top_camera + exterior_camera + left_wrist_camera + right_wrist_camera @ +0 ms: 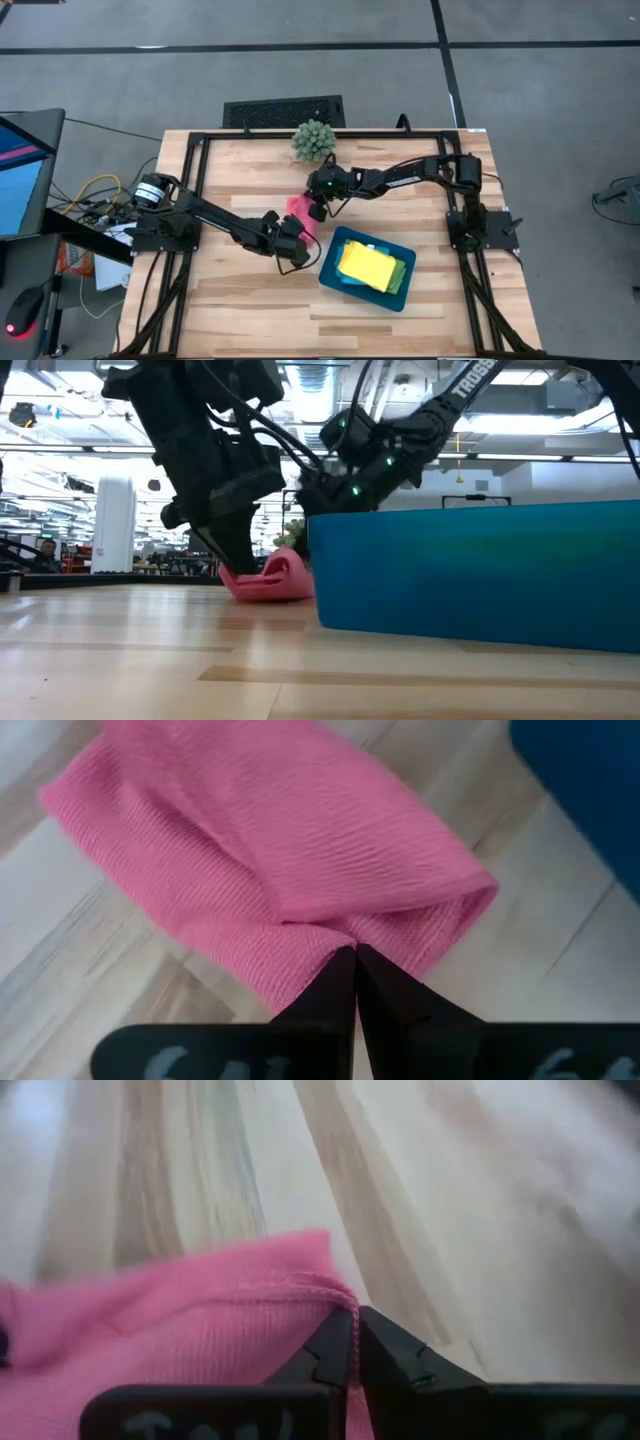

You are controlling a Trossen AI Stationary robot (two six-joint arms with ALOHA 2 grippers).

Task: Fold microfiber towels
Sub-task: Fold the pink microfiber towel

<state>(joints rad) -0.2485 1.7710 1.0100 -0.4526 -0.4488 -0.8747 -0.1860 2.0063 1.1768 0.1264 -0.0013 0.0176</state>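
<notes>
Pink towel [270,840] on table beside tray [335,275]; left gripper [355,955] and right gripper [355,1325] each pinch its edge.

Grey floor [560,120]; bright ceiling lights [60,420] beyond.

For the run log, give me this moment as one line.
step: folding pink towel | left gripper: shut on towel | right gripper: shut on towel edge | tray: yellow and green towels inside
</notes>
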